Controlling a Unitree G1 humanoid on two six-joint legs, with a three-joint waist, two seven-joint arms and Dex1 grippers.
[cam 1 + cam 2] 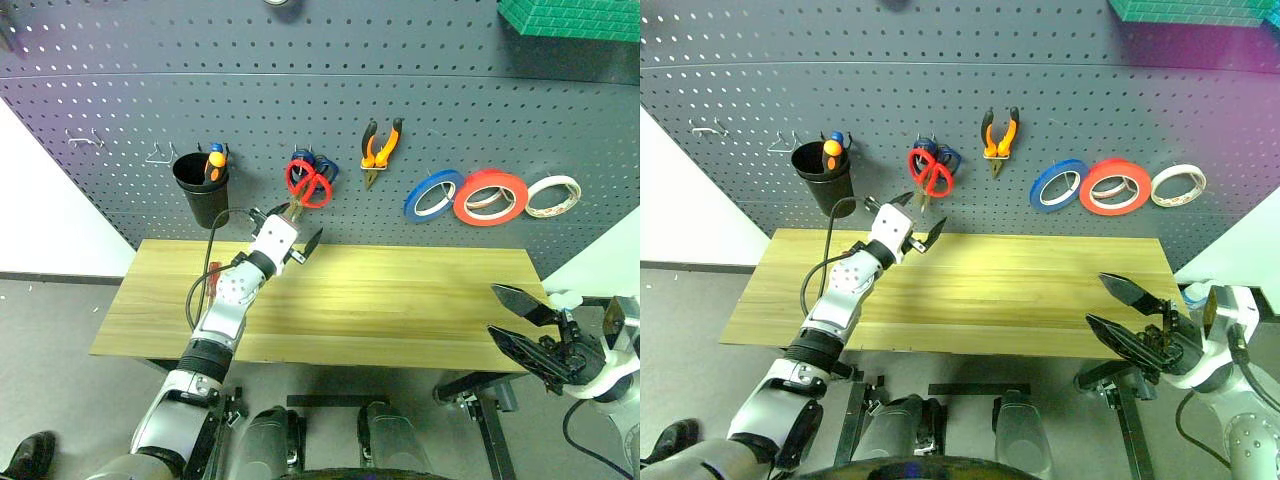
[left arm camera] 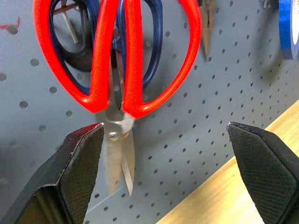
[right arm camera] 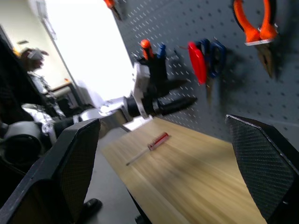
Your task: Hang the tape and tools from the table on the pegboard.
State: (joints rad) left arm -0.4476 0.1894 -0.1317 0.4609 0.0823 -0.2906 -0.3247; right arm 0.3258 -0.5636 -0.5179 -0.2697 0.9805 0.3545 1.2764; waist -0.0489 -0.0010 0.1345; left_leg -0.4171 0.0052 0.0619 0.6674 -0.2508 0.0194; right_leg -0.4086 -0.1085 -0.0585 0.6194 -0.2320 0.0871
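Left eye view: pegboard stock check

Red scissors (image 1: pixel 309 184) hung on pegboard (image 1: pixel 120 100), frame ctr-left, over blue pair. Left gripper (image 1: pixel 293 232) just below, jaws wide, holding nothing. Pliers (image 1: pixel 380 148), red-orange tape (image 1: pixel 490 197) hung too. Screwdriver (image 3: pixel 154 143) lies on table (image 1: pixel 400 300). Right gripper (image 1: pixel 520 318) lower right, open, empty.

Black cup (image 1: pixel 200 187) holding orange and blue handles at 9 o'clock on the wall panel, blue scissors (image 1: pixel 322 166) near centre, blue roll (image 1: pixel 433 194) at 3 o'clock, white roll (image 1: pixel 553 196) further right, green bin (image 1: pixel 570 18) at 1 o'clock
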